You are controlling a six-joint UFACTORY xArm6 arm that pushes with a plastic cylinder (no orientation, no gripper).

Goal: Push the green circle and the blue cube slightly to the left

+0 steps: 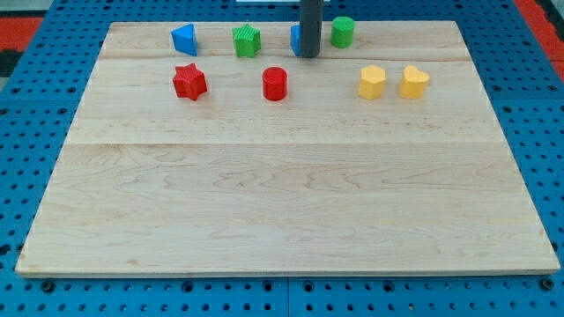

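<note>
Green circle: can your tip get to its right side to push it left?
Probably yes. My tip sits between the blue cube and the green circle, on its left. Nothing stands to the circle's right, so I could go round.

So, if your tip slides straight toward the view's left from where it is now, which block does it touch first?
Probably the blue cube: my tip sits at its right side, hiding part of it. The green star-like block lies further left. Depth is uncertain.

My tip (pixel 309 55) was dark grey. The worktop (pixel 282 202) was pale wood with fine grain, set on a blue pegboard (pixel 26 132) dotted with holes. The circle (pixel 343 32) and star (pixel 247 40) were green, the cube (pixel 296 39) and triangle (pixel 184 39) blue, a star (pixel 189 81) and cylinder (pixel 275 84) red, two blocks (pixel 373 82) (pixel 413 82) yellow.
</note>
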